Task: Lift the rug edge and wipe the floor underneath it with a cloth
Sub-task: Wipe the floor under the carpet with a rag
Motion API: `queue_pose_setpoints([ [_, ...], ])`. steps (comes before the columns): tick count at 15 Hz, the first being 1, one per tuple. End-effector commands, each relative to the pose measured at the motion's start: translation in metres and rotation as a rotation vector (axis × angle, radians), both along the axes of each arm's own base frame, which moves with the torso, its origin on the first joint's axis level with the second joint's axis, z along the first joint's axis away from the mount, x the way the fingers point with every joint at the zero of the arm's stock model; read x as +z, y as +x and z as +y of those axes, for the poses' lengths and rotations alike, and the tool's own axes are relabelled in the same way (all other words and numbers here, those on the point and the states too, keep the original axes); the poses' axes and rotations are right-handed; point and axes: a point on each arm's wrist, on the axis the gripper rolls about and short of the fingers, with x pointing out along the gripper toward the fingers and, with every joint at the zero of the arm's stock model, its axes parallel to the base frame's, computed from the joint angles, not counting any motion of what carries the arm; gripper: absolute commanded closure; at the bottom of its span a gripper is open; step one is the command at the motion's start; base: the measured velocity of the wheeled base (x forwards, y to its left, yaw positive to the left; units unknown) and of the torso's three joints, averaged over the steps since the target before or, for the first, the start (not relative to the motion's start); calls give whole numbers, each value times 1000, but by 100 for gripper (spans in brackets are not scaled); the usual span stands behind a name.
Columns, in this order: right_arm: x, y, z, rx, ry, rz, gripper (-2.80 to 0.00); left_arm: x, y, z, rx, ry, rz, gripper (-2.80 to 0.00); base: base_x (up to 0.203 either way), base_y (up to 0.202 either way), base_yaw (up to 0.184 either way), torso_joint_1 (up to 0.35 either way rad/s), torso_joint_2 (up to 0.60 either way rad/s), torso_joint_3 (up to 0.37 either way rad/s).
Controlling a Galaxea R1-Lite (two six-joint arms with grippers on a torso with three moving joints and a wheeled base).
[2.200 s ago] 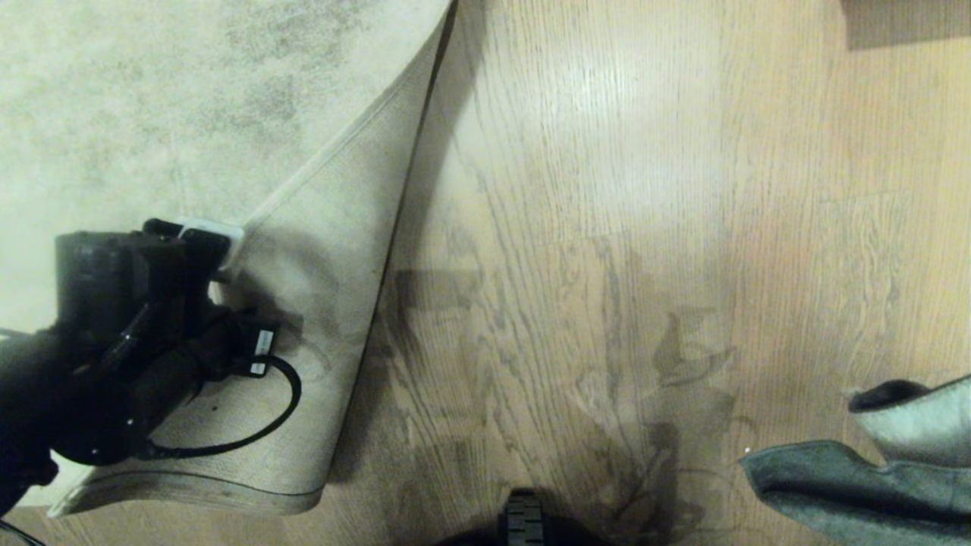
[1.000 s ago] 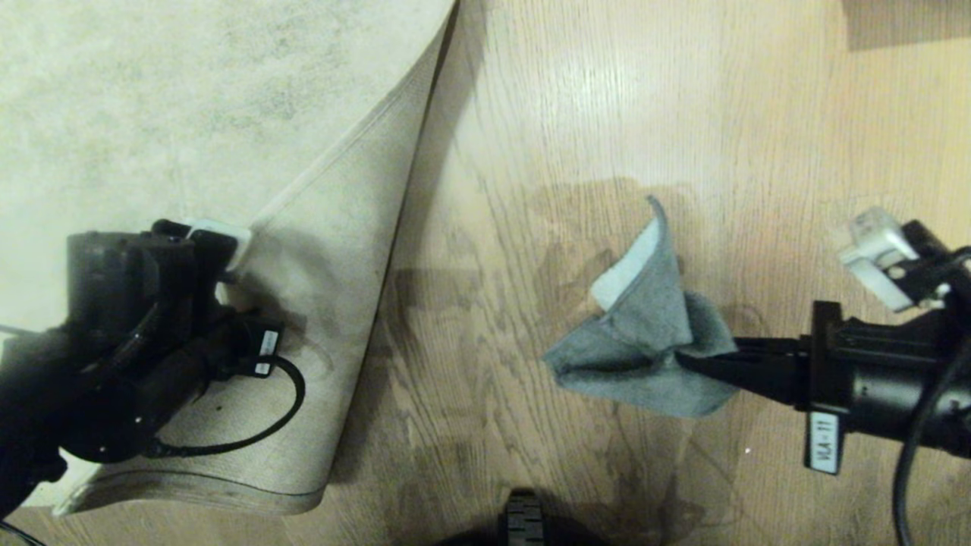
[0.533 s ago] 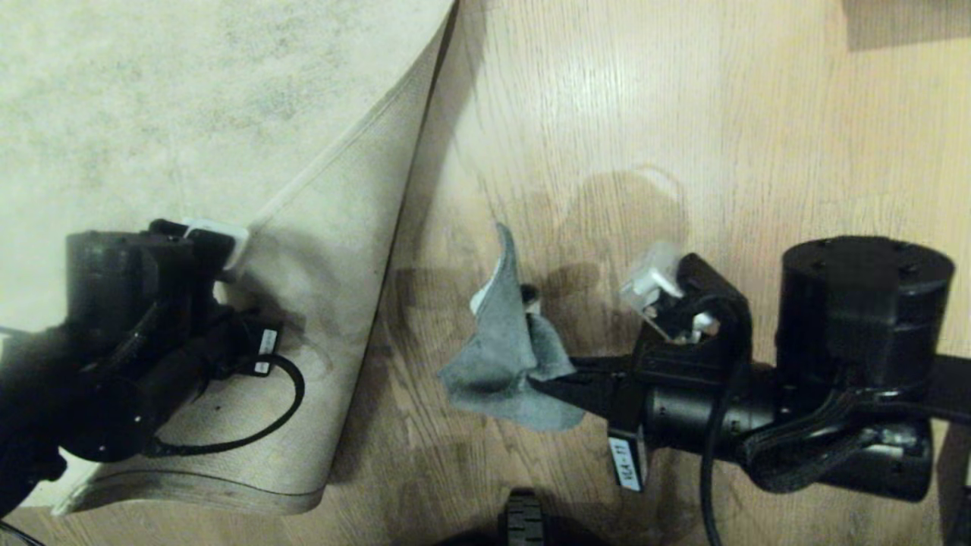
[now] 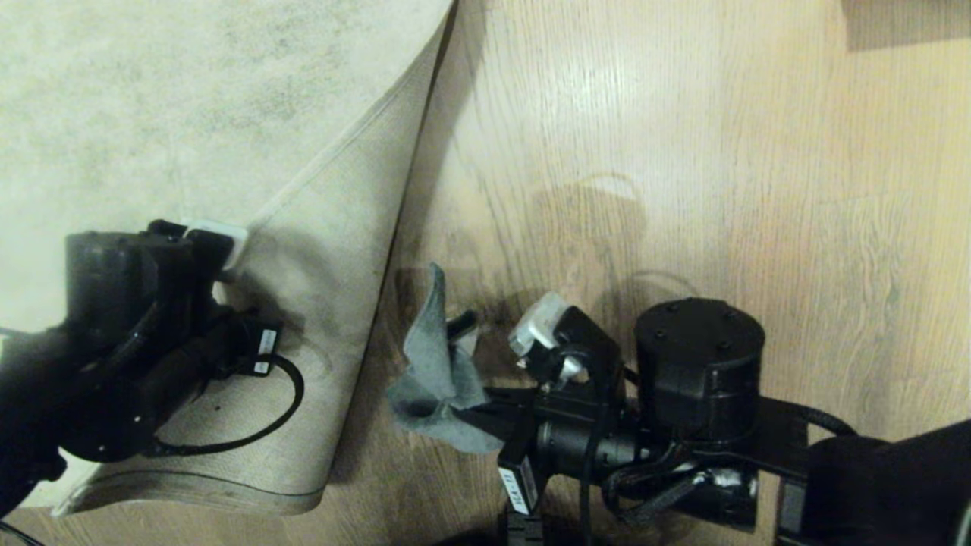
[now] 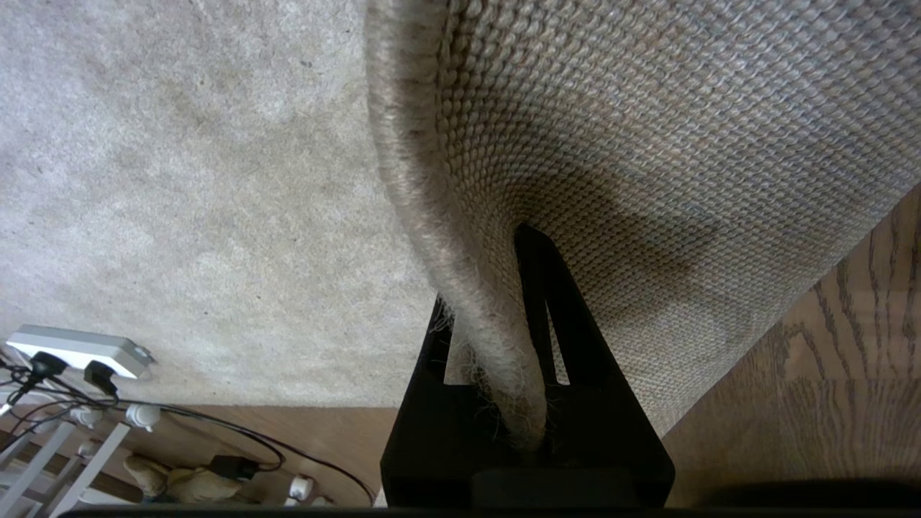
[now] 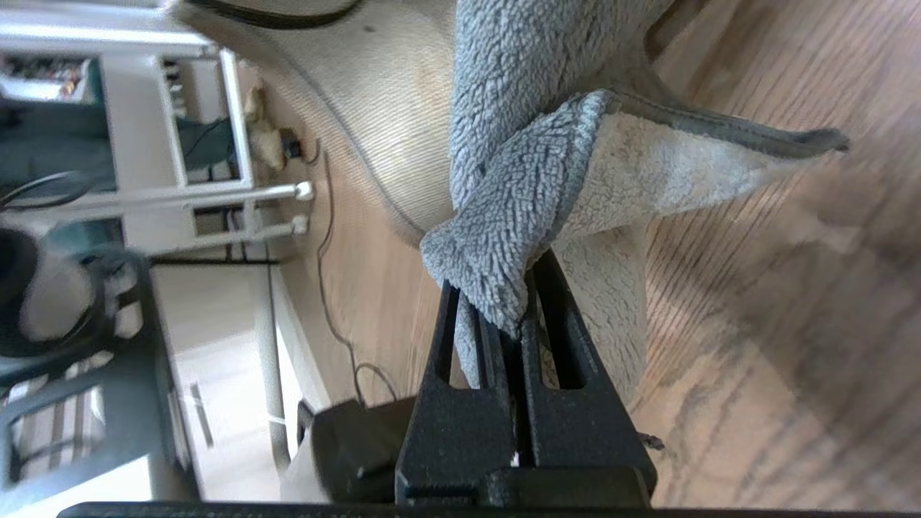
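Rug edge up, cloth at the fold.
My left gripper (image 5: 496,345) pinches the rug edge (image 5: 489,360), backing turned over. My right gripper (image 6: 504,316) is clamped on the cloth (image 4: 436,364), which bunches ahead of its tips, just beside the lifted flap, over the floor (image 4: 683,152).

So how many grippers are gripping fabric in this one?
2. The left gripper is clamped on the lifted rug edge; the right gripper pinches the cloth beside the raised flap.
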Motion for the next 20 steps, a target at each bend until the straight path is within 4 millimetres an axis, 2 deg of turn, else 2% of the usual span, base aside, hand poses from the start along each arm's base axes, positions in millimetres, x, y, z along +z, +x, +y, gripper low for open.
queue_pose_setpoints([
  [1,-27,8,14,-15,-21,34,0,-1,0,0,3,3,3,0,0,0,0,0,0,0],
  [8,-63,35,53,-41,61,87,0,-3,1,-1,2,5,10,0,0,0,0,0,0,0],
  [12,-75,66,72,-80,109,99,0,-5,1,-1,8,-3,15,0,0,0,0,0,0,0],
  [20,-76,125,55,-207,166,66,0,-10,4,-2,24,1,28,0,0,0,0,0,0,0],
])
